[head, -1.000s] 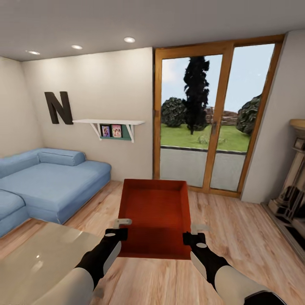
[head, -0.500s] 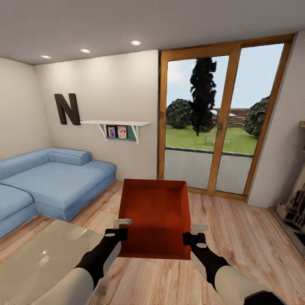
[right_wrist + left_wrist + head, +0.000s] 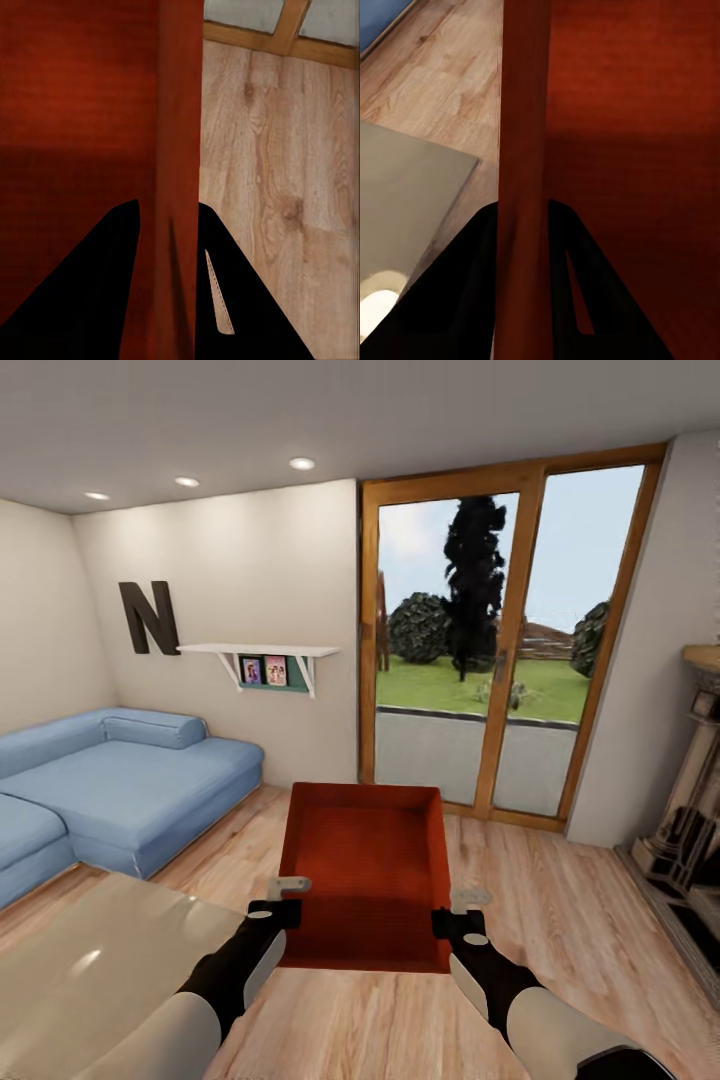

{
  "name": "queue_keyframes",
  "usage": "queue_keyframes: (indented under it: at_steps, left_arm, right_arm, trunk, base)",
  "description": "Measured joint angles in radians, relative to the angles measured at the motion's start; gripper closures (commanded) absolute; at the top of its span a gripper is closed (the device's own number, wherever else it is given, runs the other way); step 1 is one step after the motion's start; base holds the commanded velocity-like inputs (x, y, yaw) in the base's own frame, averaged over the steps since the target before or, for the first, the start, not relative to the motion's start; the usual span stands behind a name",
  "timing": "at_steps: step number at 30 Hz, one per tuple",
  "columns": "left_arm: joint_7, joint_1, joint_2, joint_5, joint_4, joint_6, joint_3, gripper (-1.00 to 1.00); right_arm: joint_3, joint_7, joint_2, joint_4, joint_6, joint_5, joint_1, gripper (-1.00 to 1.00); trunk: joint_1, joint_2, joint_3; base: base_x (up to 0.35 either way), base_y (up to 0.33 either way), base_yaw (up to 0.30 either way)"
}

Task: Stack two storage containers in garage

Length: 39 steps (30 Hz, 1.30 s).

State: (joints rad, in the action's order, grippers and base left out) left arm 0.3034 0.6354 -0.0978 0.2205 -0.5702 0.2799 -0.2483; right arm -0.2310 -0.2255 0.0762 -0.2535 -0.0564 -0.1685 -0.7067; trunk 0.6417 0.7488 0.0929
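Head view: both claws, left claw (image 3: pixel 282 900) and right claw (image 3: pixel 455 912), clamp a storage container (image 3: pixel 365 870) by its side walls in the living room; next, carry it to the garage.

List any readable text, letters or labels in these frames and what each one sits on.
"N": a large dark letter mounted on the cream wall above the blue sofa.
Two small pictures under the white shelf: too small to read.
The orange-red container: no label visible.

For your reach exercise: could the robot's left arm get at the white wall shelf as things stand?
Probably not. The left gripper is clamped on the orange-red rectangular storage container, and the white wall shelf hangs across the room beyond the blue sofa.
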Motion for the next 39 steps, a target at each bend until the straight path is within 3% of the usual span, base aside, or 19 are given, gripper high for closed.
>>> queue_keyframes:
  at_steps: [13, 39]
  left_arm:
    - [0.000, 0.000, 0.000, 0.000, 0.000, 0.000, 0.000, 1.00]
    - [0.001, 0.000, 0.000, -0.001, 0.000, 0.000, 0.001, 1.00]
  right_arm:
    - [0.000, 0.000, 0.000, 0.001, 0.000, 0.001, 0.000, 1.00]
    - [0.000, 0.000, 0.000, 0.000, 0.000, 0.000, 0.000, 1.00]
  trunk:
    - [0.000, 0.000, 0.000]
    - [0.000, 0.000, 0.000]
  base:
    - [-0.084, -0.316, 0.017]
    - [-0.084, -0.316, 0.260]
